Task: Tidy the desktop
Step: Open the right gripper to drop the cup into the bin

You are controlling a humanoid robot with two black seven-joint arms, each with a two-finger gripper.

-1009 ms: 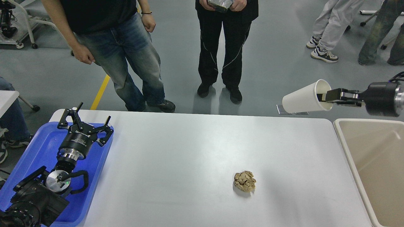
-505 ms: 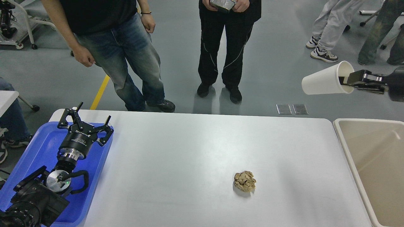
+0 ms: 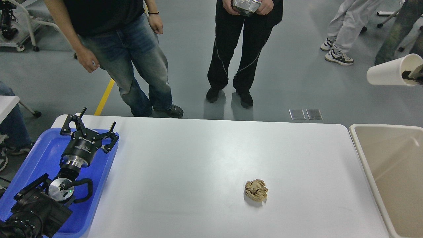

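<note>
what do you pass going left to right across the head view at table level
blue tray with the left gripper open above it → bare white desktop → crumpled brown paper ball → beige bin; higher up at the right edge, the white paper cup on the right gripper.

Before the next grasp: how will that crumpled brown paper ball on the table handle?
The crumpled paper ball probably weighs little and gives under the fingers, being loosely wadded. Its creased, lumpy surface suggests decent grip. Pushed on the smooth desktop, it would likely skid or tumble rather than roll true.
</note>
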